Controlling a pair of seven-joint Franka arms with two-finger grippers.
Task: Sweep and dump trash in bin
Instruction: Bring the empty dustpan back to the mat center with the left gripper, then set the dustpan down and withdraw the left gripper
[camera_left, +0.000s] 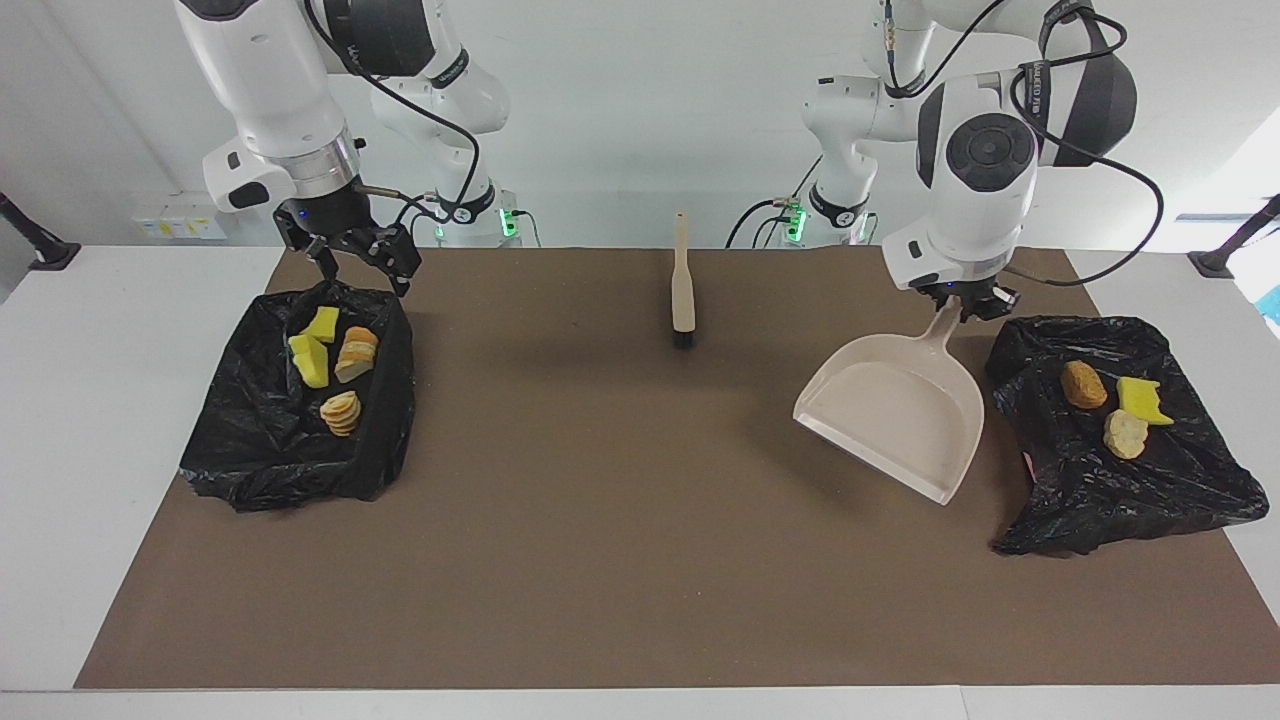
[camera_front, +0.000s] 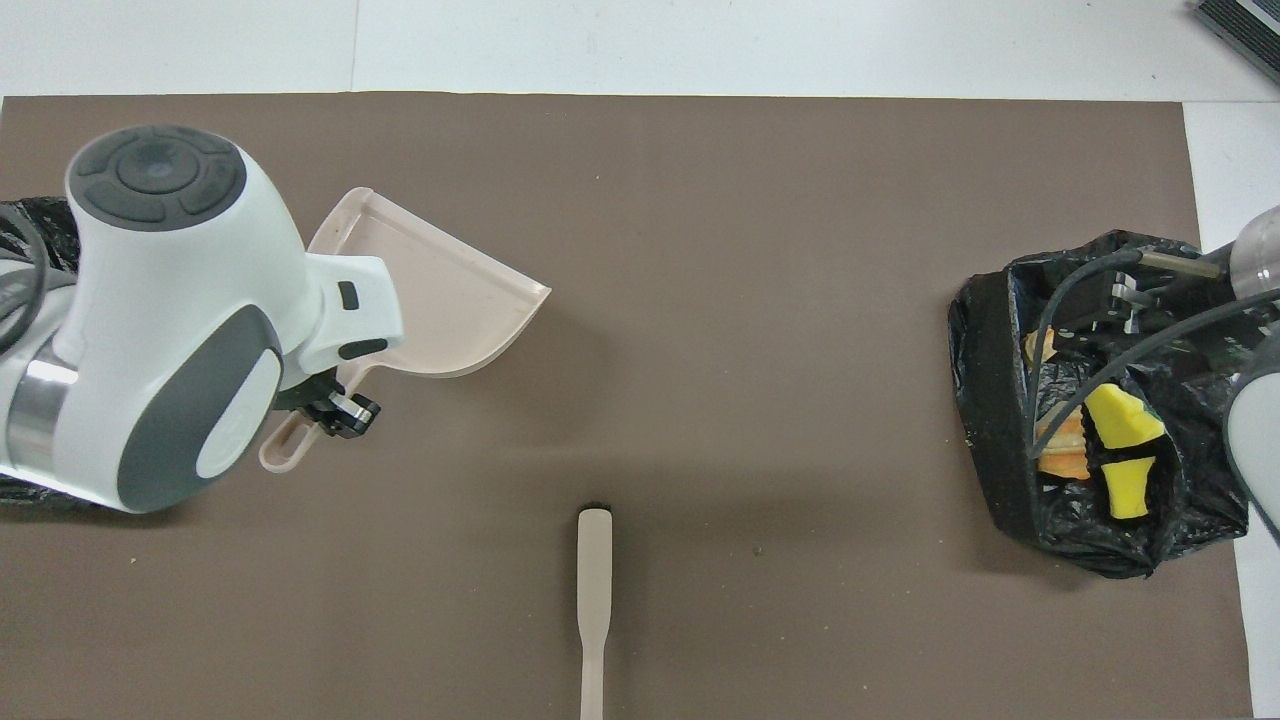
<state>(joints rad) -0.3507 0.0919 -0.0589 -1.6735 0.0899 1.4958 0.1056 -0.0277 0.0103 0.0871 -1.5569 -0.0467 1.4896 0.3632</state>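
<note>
With all trash (camera_left: 1115, 405) already in the two black bags, the left gripper (camera_left: 968, 305) grips the empty dustpan (camera_left: 895, 415) by its handle over the mat's left-arm end, ready to set it down, while the right gripper (camera_left: 350, 262) waits wide open.

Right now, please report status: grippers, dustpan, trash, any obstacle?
Left gripper shut on dustpan handle, pan empty, over the mat. Right gripper open over bin. Trash inside both bags. Brush lying mid-table, nothing blocking.
</note>
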